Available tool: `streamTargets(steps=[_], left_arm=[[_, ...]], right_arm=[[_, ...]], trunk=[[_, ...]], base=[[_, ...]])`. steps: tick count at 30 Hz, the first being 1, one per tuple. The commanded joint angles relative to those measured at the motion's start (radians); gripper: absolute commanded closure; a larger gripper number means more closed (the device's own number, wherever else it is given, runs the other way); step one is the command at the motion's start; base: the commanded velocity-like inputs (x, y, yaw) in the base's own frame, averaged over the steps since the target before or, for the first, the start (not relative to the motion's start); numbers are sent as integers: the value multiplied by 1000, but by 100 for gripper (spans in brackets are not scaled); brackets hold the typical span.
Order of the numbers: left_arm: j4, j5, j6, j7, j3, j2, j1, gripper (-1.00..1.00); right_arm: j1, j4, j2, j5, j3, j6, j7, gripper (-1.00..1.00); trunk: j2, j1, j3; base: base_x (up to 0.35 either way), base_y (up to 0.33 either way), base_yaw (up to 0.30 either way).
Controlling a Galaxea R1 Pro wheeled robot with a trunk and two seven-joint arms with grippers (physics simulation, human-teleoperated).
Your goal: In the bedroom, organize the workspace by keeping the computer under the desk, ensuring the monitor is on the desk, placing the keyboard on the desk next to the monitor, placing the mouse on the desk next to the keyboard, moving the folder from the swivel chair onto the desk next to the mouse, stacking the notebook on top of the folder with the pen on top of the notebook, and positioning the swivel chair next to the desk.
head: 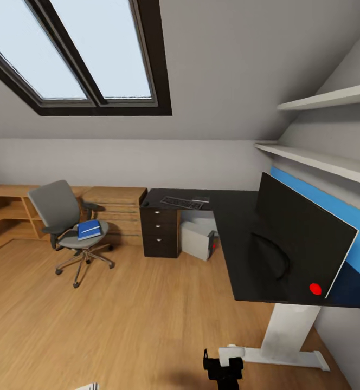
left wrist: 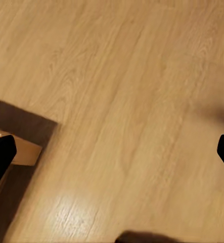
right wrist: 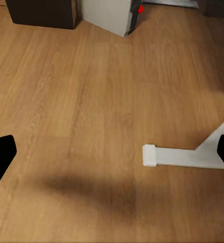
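The swivel chair (head: 66, 219) stands on the floor at the left, apart from the desk, with the blue folder (head: 89, 229) on its seat. The black L-shaped desk (head: 239, 254) fills the right. On it, the monitor (head: 302, 244) stands near me and the keyboard (head: 181, 203) lies on the far wing. Under that wing sits the light-grey computer (head: 198, 240) (right wrist: 109, 15). My right gripper (head: 223, 365) (right wrist: 112, 157) hangs open over the floor by the desk's white foot (right wrist: 182, 156). My left gripper (left wrist: 112, 157) is open above bare floorboards. Mouse, notebook and pen are not discernible.
A black drawer unit (head: 160, 230) (right wrist: 41, 12) holds up the desk's far end. Behind the chair runs a light wooden dresser (head: 115, 208) with low shelving (head: 6, 214). Wall shelves (head: 321, 157) overhang the desk. Open wooden floor (head: 131, 319) lies between me and the chair.
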Motion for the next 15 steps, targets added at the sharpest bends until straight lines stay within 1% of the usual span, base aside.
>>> streamTargets(steps=[1,7,10,12,15], left_arm=[[0,-8,-3,0,6,-1,-1,-100],[14,-8,-4,-1,6,-1,-1,-100],[27,-6,-5,-1,6,0,-1,-100],[29,-5,-6,-1,6,0,-1,-100],[31,-4,-9,0,7,-1,-1,-100]], right_arm=[[-1,0,0,-5,9,-1,-6,-100],[-1,0,0,-5,9,-1,-6,-100],[-1,0,0,-5,9,-1,-6,-100],[-1,0,0,-5,9,-1,-6,-100],[-1,0,0,-5,9,-1,-6,-100]], trunk=[[-1,1,-2],[-1,1,-2],[-1,1,-3],[-1,1,-4],[-1,1,-6]], base=[[190,299,-175],[186,301,-231],[115,298,-202],[56,209,-143],[26,97,-72]])
